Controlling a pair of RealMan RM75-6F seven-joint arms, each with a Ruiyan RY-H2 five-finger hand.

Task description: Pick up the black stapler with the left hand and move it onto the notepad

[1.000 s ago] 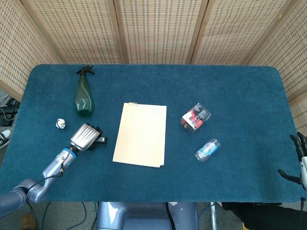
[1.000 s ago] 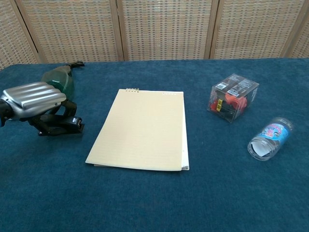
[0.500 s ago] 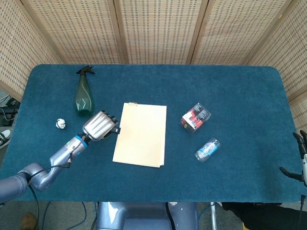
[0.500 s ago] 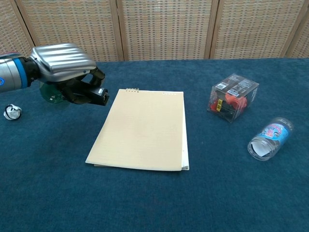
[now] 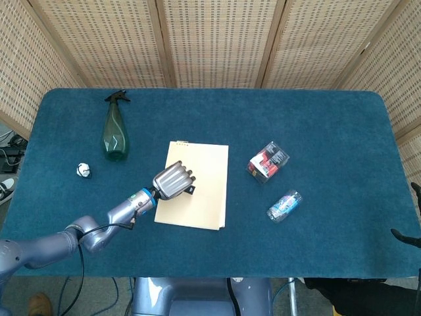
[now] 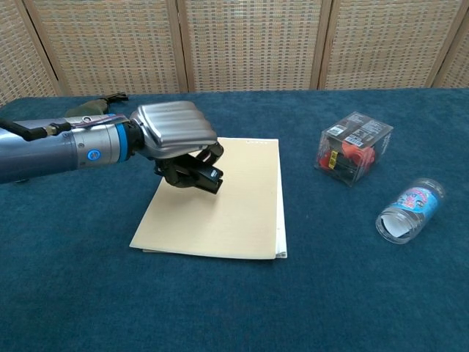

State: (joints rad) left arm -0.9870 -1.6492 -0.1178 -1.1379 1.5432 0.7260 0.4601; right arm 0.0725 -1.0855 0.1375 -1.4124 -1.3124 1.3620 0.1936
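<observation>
Overhead, the left hand [image 5: 172,180] sits above the left half of the notepad [image 5: 204,191], its fingers curled around the stapler [image 5: 188,190], of which only a dark tip shows past the fingers. The pad lies near the middle of the blue table [image 5: 316,131]. A green spray bottle [image 5: 114,130] lies up and to the left of the pad, with a small white ball [image 5: 83,170] further left. To the right of the pad are a clear box [image 5: 268,161] with red contents and, nearer the front edge, a clear jar [image 5: 284,205] on its side. At the far right edge only dark fingertips of the right hand [image 5: 413,217] show, so I cannot tell how it is held.

From the chest, the left hand [image 6: 174,133] grips the stapler [image 6: 196,173] beneath its palm, over the pad's [image 6: 234,213] upper left part; whether the stapler touches the paper is unclear. The bottle [image 6: 91,108] peeks out behind the forearm. The box [image 6: 354,147] and jar [image 6: 410,210] lie right of the pad, apart from each other.
</observation>
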